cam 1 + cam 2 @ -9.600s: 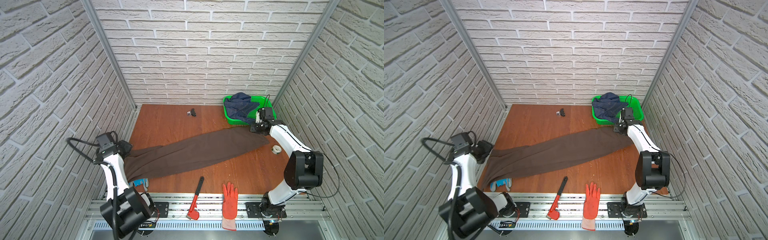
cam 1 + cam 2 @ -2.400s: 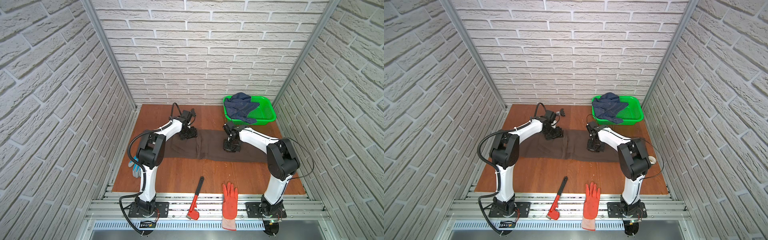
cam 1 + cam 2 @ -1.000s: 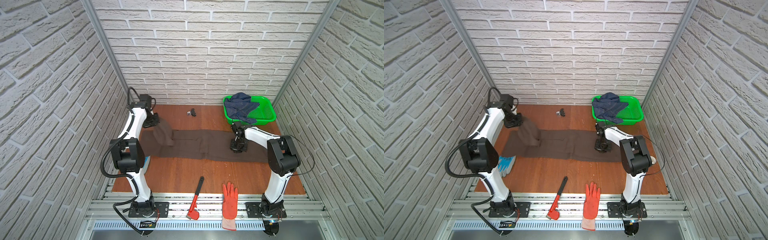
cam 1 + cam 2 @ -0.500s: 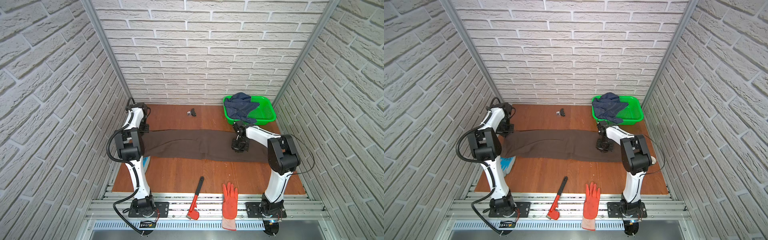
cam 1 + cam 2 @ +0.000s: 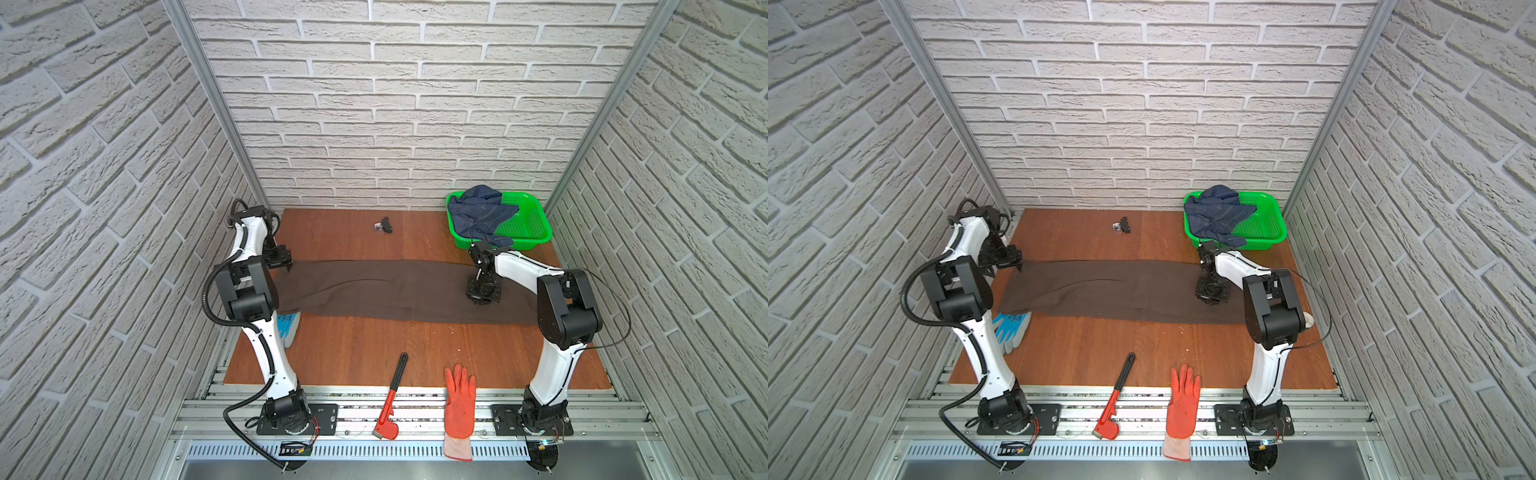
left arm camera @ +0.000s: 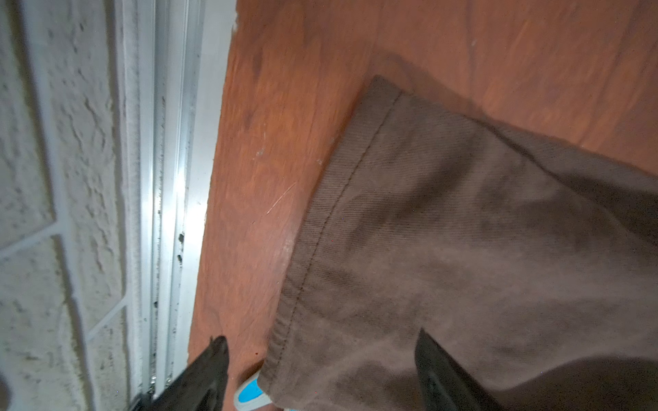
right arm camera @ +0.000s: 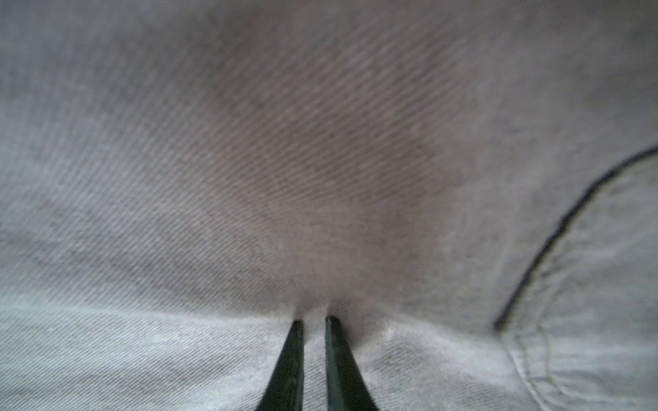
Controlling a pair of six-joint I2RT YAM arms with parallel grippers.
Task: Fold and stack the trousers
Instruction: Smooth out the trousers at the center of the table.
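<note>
My left tool (image 6: 320, 336) hangs wide open over the hem end of the trousers (image 5: 395, 286), which lie flat across the counter (image 5: 374, 345). To fold well, I'd pinch both hem layers squarely before lifting. My right tool (image 7: 313, 318), nearly closed, presses the fabric near the waist; it should pin that end.

Trousers (image 5: 395, 291) lie flat across the middle of the worktop (image 5: 374, 345), running left to right. Behind them are a small clip (image 5: 384, 226) at rear centre and a basket (image 5: 536, 232) in the rear right corner. A denim garment (image 5: 482, 208) lies in the basket, draped over its front rim. At the front edge, a pipe wrench (image 5: 392, 395) lies left of a rubber glove (image 5: 459, 399). A work glove (image 5: 1011, 326) lies partly under the trousers' front left corner. The right claw (image 5: 482, 297) rests on their right part.
</note>
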